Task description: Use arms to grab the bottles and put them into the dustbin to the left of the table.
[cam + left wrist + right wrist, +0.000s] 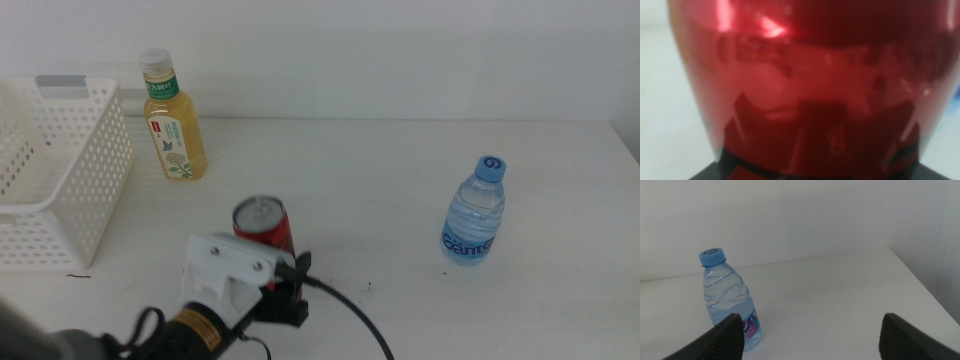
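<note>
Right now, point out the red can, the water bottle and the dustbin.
red can (262, 214): middle view, on its silver top.
water bottle (474, 213): middle view, on its clear body.
dustbin (78, 165): middle view, on its perforated side wall.

Red can with silver top, glossy dark-red reflections close up; yellow tea bottle with cream cap and green-white label. Clear water bottle with light blue cap and blue-pink label print; white dustbin with perforated hole pattern and grey rim strip. White table, white housing on left arm, black cable.
</note>
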Available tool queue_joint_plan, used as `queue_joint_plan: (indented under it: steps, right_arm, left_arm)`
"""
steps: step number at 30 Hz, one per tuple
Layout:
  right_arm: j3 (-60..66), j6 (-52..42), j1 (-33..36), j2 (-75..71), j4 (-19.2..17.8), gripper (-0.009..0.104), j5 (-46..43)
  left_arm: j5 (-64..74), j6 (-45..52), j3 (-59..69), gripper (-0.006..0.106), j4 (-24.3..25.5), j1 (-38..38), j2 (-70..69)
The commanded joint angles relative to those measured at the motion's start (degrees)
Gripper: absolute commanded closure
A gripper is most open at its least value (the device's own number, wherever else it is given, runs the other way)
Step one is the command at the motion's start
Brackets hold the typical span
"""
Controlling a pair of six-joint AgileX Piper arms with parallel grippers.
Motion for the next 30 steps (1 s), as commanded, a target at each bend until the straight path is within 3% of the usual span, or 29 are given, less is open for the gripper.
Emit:
queue_joint_plan:
  steps: [1, 9, 14, 30]
  right_arm:
    - [0.23, -0.35, -0.28, -0.3, -0.18, 0.003, -0.61]
    - [0.23, -0.35, -0.28, -0.3, -0.18, 0.003, -0.61]
    - [0.23, -0.35, -0.28, -0.3, -0.18, 0.003, -0.61]
    - [0.23, -0.35, -0.28, -0.3, -0.18, 0.003, -0.61]
  left_arm:
    - [-0.92, -0.92, -0.02, 0.092, 0.33, 0.07, -6.97]
    - [37.08, 10.18, -10.24, 0.092, -1.69, 0.67, -25.25]
    - [58.34, 10.5, -20.82, 0.092, -0.91, 5.2, -29.6]
    - [118.5, 27.79, -60.17, 0.092, -0.87, 40.99, -19.58]
